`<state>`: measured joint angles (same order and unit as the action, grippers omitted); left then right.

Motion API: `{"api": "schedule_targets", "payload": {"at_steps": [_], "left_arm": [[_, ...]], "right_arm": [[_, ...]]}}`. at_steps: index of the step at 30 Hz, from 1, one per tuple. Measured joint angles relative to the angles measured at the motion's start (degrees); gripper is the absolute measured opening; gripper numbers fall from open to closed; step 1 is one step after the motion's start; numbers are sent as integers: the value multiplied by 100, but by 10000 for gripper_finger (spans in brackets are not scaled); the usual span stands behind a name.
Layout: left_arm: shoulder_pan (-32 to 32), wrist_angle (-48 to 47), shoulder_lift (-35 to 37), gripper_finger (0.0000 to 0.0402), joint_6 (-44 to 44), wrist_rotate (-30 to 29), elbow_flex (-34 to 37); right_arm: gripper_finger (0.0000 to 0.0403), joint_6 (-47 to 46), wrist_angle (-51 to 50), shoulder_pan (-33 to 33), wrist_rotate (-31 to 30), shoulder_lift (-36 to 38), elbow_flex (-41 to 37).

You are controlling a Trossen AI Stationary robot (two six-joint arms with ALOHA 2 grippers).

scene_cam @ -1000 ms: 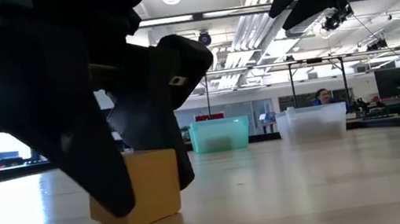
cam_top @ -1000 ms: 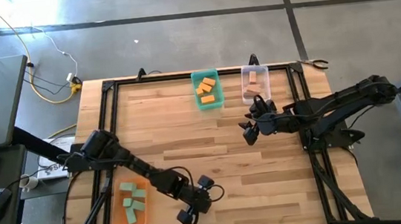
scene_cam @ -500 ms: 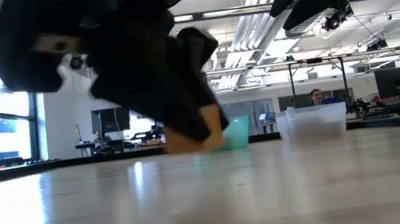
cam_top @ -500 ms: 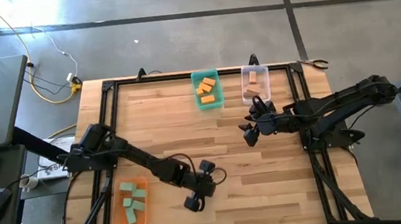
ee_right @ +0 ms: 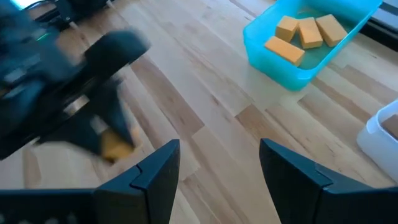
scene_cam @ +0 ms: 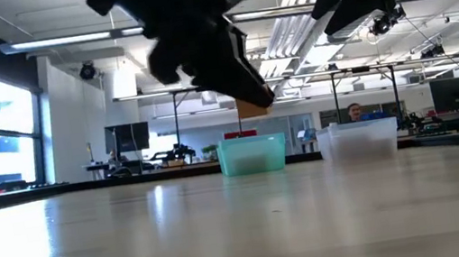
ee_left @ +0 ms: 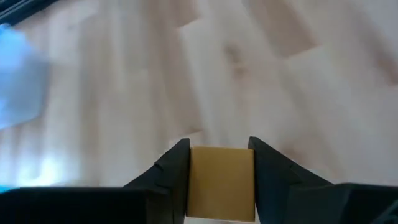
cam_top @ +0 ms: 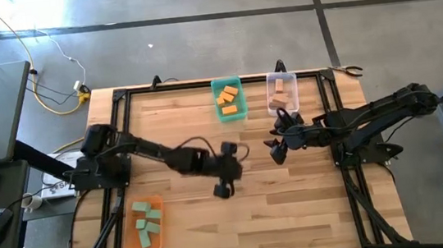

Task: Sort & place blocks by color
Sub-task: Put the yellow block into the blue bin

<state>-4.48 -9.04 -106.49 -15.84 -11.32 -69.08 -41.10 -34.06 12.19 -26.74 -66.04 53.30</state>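
Observation:
My left gripper (cam_top: pixel 222 188) hangs over the middle of the table, shut on an orange-yellow cube (ee_left: pixel 221 180). The cube also shows in the low view (scene_cam: pixel 254 106) and the right wrist view (ee_right: pixel 115 148). My right gripper (cam_top: pixel 274 150) is open and hovers above the table, near the clear bin; its fingers touch nothing (ee_right: pixel 221 168). Orange blocks (cam_top: pixel 229 98) lie in the teal bin, tan blocks (cam_top: pixel 280 95) in the clear bin, and green blocks (cam_top: pixel 146 223) in the orange bin. My left gripper pinches the cube between its two fingers, one on each of two opposite side faces (ee_left: pixel 194 177). The fingers (scene_cam: pixel 236 77) come from above, slanting downward. The cube is lifted clear of the table, well above it in the low view.
The teal bin (cam_top: pixel 242 109) and the clear bin (cam_top: pixel 291 79) stand side by side at the table's far edge. The orange bin (cam_top: pixel 131 237) sits at the near left corner. Bare wood lies between them. A person shows far behind the table (scene_cam: pixel 354 113).
My left gripper, shut on the cube, has lifted it off the table by the near edge. It has carried it up and toward the far edge, slightly to the right, to a point over the table's middle.

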Motion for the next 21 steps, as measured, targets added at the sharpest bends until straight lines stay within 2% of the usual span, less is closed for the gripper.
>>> {"api": "schedule_targets", "payload": {"at_steps": [11,21], "left_arm": [[1375,58,2,109,-238,-8,0],[2396,998,2,109,-234,311,1]], "right_arm": [[209,537,-2,-2,65,0,0],[209,1286,-4,-2,-41,0,0]]}}
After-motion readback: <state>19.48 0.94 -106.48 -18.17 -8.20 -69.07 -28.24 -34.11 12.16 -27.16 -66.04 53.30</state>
